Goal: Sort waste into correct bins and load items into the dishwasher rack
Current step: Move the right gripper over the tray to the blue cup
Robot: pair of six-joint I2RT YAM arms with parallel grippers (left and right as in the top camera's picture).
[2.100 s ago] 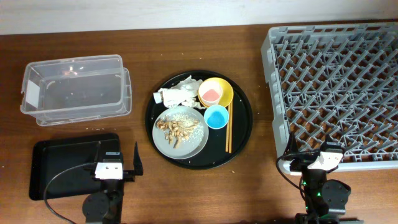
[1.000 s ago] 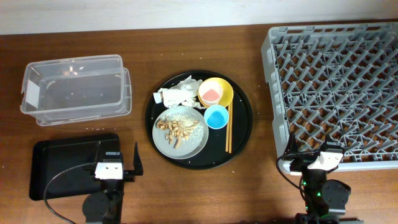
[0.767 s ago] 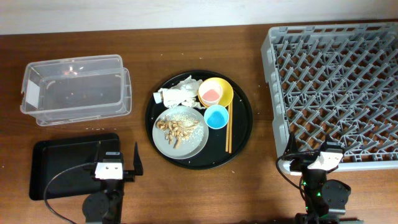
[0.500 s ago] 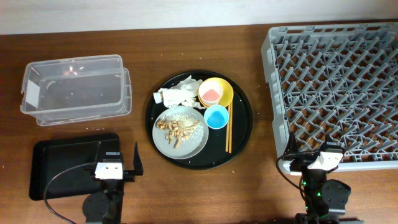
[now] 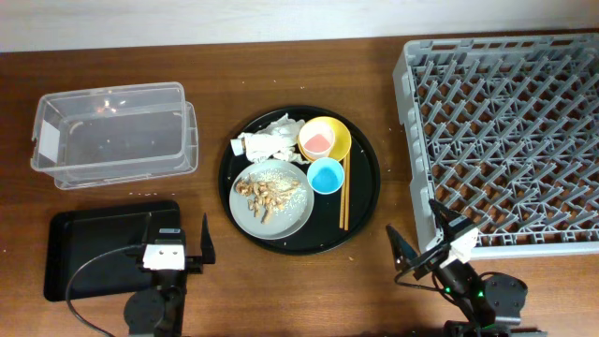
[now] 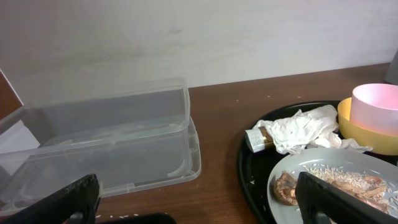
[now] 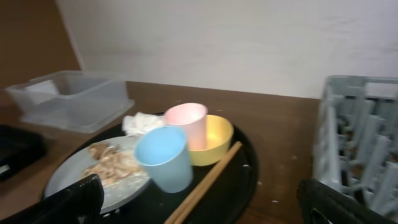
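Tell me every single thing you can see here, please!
dishwasher rack: one, grey, right side of the table
plastic tub: one, clear, back left
rectangular tray: one, black, front left
round tray: one, black, centre
plate: one, grey, on the round tray
food scraps: a pile, beige, on the plate
napkins: a crumpled bunch, white, behind the plate
wrapper scrap: one, brownish, at the napkins' left end
bowl: one, yellow, on the round tray
pink cup: one, inside the bowl
light-blue cup: one, in front of the bowl
chopsticks: a pair, wooden, right of the cups
left gripper: black, open, front left
right gripper: black, open, front right
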